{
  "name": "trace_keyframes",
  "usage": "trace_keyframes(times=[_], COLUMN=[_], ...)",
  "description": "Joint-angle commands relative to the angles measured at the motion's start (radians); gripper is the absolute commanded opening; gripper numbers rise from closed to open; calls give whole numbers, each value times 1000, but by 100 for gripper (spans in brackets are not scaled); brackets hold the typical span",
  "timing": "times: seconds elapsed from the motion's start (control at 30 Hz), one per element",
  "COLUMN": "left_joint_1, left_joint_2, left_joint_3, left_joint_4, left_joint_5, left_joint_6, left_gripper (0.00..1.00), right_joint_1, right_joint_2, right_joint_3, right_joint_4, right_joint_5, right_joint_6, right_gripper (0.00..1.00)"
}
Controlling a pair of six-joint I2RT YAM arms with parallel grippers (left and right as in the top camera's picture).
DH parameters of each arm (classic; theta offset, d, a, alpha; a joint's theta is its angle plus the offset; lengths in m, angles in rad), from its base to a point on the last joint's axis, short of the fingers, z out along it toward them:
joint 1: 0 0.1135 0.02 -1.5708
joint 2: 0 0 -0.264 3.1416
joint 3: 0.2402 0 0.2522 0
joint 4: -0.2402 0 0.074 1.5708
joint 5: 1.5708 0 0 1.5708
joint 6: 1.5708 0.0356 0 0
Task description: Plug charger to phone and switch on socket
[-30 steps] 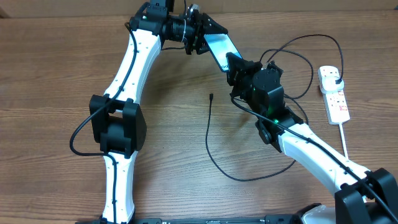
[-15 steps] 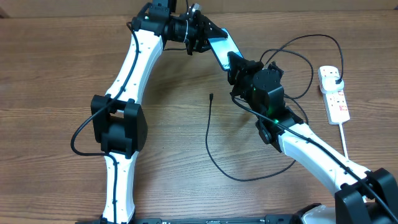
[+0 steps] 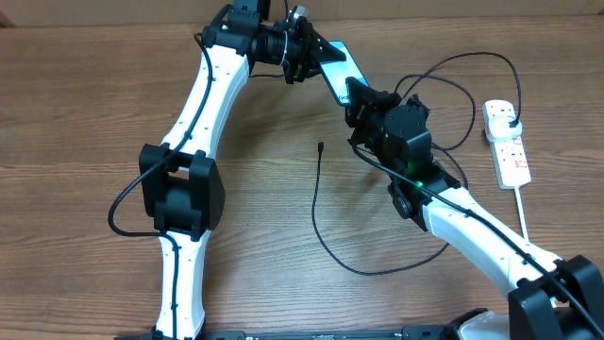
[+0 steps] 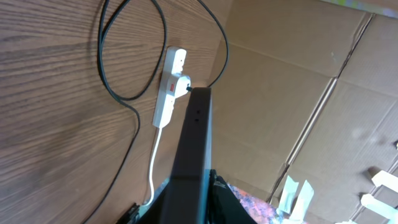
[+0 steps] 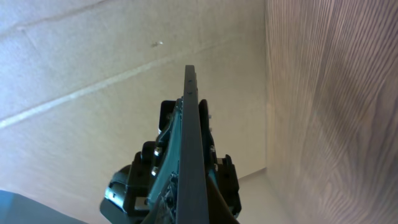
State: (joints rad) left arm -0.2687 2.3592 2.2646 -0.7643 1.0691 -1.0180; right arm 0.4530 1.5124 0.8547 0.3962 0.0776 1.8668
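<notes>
The phone (image 3: 336, 66) is held in the air at the back of the table, its light blue screen facing up. My left gripper (image 3: 307, 52) is shut on its far end and my right gripper (image 3: 358, 93) is shut on its near end. In the left wrist view the phone's (image 4: 191, 149) dark edge runs up from between my fingers. In the right wrist view the phone (image 5: 189, 124) is edge-on, with the left gripper (image 5: 166, 177) behind it. The charger's small tip (image 3: 321, 146) lies free on the table. Its black cable (image 3: 344, 263) loops round to a plug in the white socket (image 3: 508, 144).
The socket (image 4: 170, 93) and black cable loops (image 4: 127, 93) show in the left wrist view, with its white cord (image 4: 153, 162). That cord (image 3: 524, 212) runs toward the front right. Cardboard walls (image 4: 292, 106) stand behind the table.
The phone and the left gripper have barely moved. The right gripper has stayed shut on the phone's near end. The cable has not moved.
</notes>
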Motion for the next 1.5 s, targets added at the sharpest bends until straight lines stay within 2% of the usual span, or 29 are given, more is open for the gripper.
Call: trace_keyframes(times=[0.0,0.17,0.3,0.5,0.57,0.67,0.7,0.9,1.03,1.1,1.17,1.27,1.33,1.47], left_joint_1=[-11,-11,-11,-8,0,30,43,134,200,233,264,306,332,368], left_joint_2=[-7,-7,-7,-7,-7,-7,-7,-7,-11,-18,-30,-53,-72,-89], left_joint_3=[23,23,23,23,23,23,23,23,23,23,23,23,23,23], left_joint_4=[2,2,2,2,-9,-75,-110,-330,-424,-460,-500,-576,-638,-747], left_joint_5=[-8,-26,-26,-18,-18,-21,-28,-111,-90,-37,26,80,142,308], left_joint_6=[23,16,15,89,143,239,282,507,616,687,763,847,923,1049], left_gripper=[6,4,4,4,4,4,4,4,4,4,4,4,4,4], right_joint_1=[5,5,5,5,5,-4,-10,-82,-138,-160,-168,-167,-166,-166], right_joint_2=[-8,-8,-8,-8,-8,-8,-8,-9,-9,-9,-9,-9,-9,-8], right_joint_3=[46,46,46,45,45,45,45,45,45,45,45,45,47,74], right_joint_4=[14,14,14,-16,-51,-158,-210,-602,-781,-818,-816,-811,-829,-918], right_joint_5=[0,0,-1,-29,-39,-50,-50,-56,-63,-99,-172,-265,-320,-350], right_joint_6=[-8,-8,-8,-17,-68,-228,-270,-497,-616,-755,-964,-1153,-1219,-1263], right_gripper=[4,6,20,56,67,97,100,100,100,100,100,93,88,83])
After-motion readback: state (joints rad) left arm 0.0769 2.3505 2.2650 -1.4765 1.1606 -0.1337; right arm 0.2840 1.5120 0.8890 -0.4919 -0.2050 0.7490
